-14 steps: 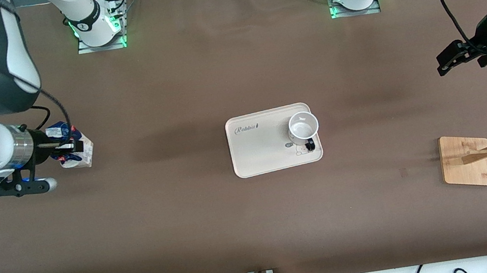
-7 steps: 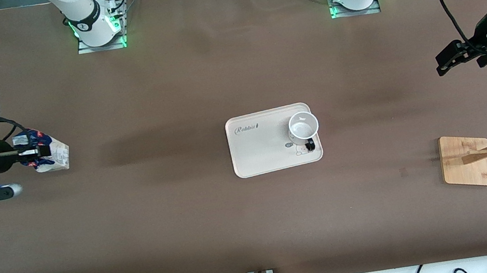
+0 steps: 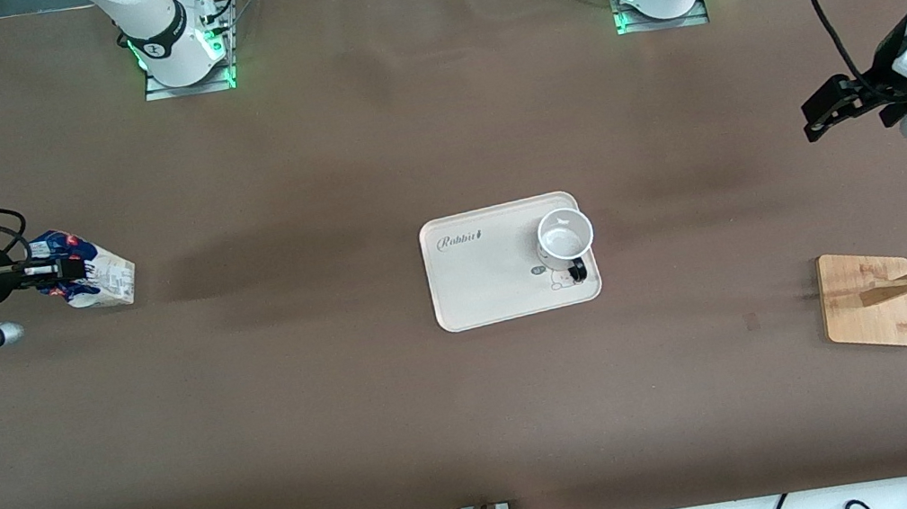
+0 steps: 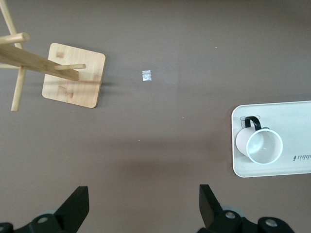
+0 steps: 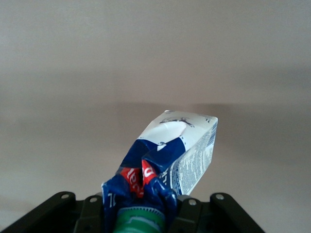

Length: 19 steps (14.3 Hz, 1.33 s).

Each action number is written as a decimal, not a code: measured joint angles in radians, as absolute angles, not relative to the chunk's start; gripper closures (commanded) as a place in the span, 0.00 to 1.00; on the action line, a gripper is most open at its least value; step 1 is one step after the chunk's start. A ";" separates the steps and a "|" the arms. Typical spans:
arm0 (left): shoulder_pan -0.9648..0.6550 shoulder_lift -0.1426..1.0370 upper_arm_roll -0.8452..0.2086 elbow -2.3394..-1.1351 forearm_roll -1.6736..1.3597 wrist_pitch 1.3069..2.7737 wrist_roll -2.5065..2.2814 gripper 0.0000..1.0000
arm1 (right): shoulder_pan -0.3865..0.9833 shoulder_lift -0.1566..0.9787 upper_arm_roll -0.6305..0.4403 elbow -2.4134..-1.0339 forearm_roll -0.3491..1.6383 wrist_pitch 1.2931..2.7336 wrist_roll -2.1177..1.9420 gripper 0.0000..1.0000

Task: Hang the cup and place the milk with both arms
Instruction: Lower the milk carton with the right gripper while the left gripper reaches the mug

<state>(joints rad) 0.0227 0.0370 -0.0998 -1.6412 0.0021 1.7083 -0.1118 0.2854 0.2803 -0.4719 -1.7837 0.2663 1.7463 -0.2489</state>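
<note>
Your right gripper (image 3: 60,269) is clamped on the milk (image 3: 97,276) by its top, so it hangs tilted, at the tray's (image 3: 477,287) nine o'clock. Your left gripper (image 3: 819,119) waits, fingers apart, at three o'clock; the cup (image 3: 565,239) sits on the tray.

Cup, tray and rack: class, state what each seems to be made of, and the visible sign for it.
The cup: probably glazed ceramic, with a smooth white wall and a black loop handle. The tray: likely plastic or melamine, matte cream, with rounded corners and printed lettering. The rack: wood, perhaps bamboo, pale tan, with a square base and peg arms.
</note>
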 measured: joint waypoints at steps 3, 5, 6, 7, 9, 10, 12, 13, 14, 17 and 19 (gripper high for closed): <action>0.017 0.030 -0.153 -1.634 0.002 1.708 -0.112 0.00 | 0.291 0.262 -0.466 -1.883 0.267 1.843 -0.263 0.94; 0.014 0.031 -0.189 -1.634 0.002 1.711 -0.112 0.00 | 0.291 0.260 -0.464 -1.924 0.270 1.884 -0.282 0.94; 0.013 0.035 -0.208 -1.635 0.002 1.712 -0.112 0.00 | 0.291 0.258 -0.463 -1.936 0.271 1.901 -0.285 0.94; 0.012 0.041 -0.221 -1.635 0.002 1.714 -0.112 0.00 | 0.292 0.256 -0.459 -1.947 0.273 1.920 -0.286 0.94; 0.012 0.076 -0.229 -1.644 0.002 1.723 -0.112 0.00 | 0.294 0.252 -0.438 -1.981 0.288 1.976 -0.286 0.92; 0.013 0.105 -0.228 -1.648 0.002 1.727 -0.112 0.00 | 0.296 0.252 -0.424 -2.004 0.296 2.009 -0.286 0.90; 0.014 0.164 -0.228 -1.647 -0.002 1.742 -0.112 0.00 | 0.302 0.251 -0.410 -2.045 0.306 2.048 -0.286 0.90; 0.010 0.187 -0.232 -1.645 -0.017 1.746 -0.116 0.00 | 0.304 0.250 -0.408 -2.058 0.320 2.054 -0.286 0.90; -0.004 0.209 -0.236 -1.644 -0.035 1.750 -0.144 0.00 | 0.304 0.247 -0.408 -2.067 0.330 2.056 -0.286 0.90; -0.102 0.279 -0.244 -1.644 -0.066 1.838 -0.350 0.00 | 0.304 0.230 -0.409 -2.091 0.337 2.056 -0.311 0.90; -0.179 0.334 -0.249 -1.644 -0.068 1.905 -0.506 0.00 | 0.303 0.223 -0.410 -2.098 0.338 2.056 -0.329 0.78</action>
